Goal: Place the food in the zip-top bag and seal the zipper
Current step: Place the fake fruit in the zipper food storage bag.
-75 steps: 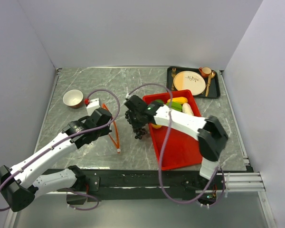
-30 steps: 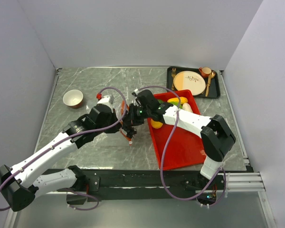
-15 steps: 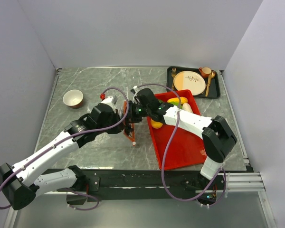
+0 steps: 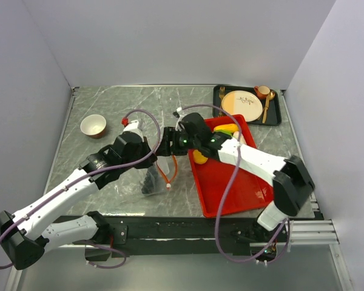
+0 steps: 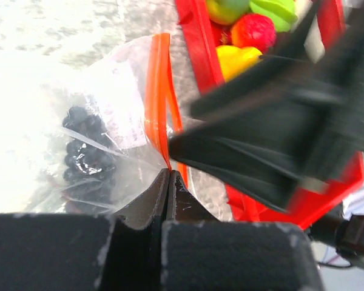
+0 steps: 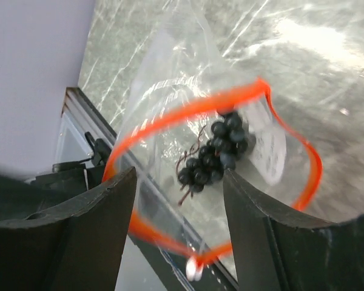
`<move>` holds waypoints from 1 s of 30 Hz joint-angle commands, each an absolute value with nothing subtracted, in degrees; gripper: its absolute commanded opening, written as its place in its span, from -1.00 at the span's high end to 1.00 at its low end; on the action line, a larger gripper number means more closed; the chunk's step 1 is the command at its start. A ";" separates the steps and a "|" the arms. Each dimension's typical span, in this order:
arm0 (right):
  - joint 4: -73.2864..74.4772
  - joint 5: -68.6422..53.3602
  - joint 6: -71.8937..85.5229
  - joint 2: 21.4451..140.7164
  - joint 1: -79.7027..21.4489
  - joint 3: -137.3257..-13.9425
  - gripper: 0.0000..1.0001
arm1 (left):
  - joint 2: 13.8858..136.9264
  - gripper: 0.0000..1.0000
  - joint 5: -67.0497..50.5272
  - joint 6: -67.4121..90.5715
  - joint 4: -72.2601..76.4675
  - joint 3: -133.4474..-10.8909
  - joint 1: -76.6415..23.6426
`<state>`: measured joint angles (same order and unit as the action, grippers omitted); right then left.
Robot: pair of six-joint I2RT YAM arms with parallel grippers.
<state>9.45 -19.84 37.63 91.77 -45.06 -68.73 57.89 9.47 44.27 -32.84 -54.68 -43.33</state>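
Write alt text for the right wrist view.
A clear zip-top bag, its orange-red zipper gaping in a loop, holds a bunch of dark grapes, seen between the two spread dark fingers of the right gripper. A white slider sits at the zipper's near end; grey marbled table lies behind.

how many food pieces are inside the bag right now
1. The dark purple grape bunch lies inside the clear floppy zip-top bag, whose mouth gapes open. The other toy foods sit in the red rectangular tray. Nothing else shows through the plastic.
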 commanded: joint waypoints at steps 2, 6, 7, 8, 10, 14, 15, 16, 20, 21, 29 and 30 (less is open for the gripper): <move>14.58 -9.94 34.28 83.33 -44.65 -66.54 -0.31 | 57.13 0.98 14.94 45.97 -34.45 -57.48 -43.50; 17.48 -9.75 34.10 83.58 -44.47 -65.04 -0.28 | 56.60 0.98 17.39 47.02 -35.16 -57.57 -43.51; 17.66 -10.36 34.28 83.76 -44.56 -64.34 -0.28 | 56.34 0.98 17.84 47.28 -35.42 -57.57 -43.51; 17.49 -10.46 34.54 84.37 -44.47 -63.73 -0.28 | 55.82 0.98 18.19 47.37 -35.59 -57.57 -43.42; 17.14 -10.89 34.72 85.16 -44.56 -62.93 -0.28 | 55.37 0.98 18.89 47.64 -35.86 -57.57 -43.51; 16.53 -13.79 35.77 89.37 -44.56 -63.81 -0.27 | 54.06 0.98 19.16 47.64 -36.47 -57.30 -43.51; 16.35 -14.15 35.86 90.25 -44.47 -64.16 -0.27 | 53.88 0.98 19.16 47.55 -36.47 -57.13 -43.51; 16.17 -14.41 36.47 91.13 -44.47 -64.68 -0.26 | 53.70 0.98 19.25 47.55 -36.56 -57.04 -43.42; 15.12 -13.80 36.83 95.35 -44.73 -66.18 -0.25 | 53.00 0.98 19.34 47.55 -36.83 -56.69 -43.42; 14.77 -13.80 36.91 95.80 -44.56 -66.27 -0.24 | 52.91 0.98 19.25 47.55 -36.83 -56.52 -43.42; 12.14 -16.17 37.70 100.37 -44.65 -68.12 0.22 | 53.09 0.98 19.07 47.37 -36.74 -56.25 -43.42; 11.78 -16.35 37.97 100.37 -44.56 -68.03 0.38 | 53.17 0.98 19.25 47.29 -36.83 -56.25 -43.42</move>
<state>15.59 -14.52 36.97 99.92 -44.73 -65.69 53.84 17.98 47.29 -37.65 -55.00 -43.31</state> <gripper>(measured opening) 0.426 0.015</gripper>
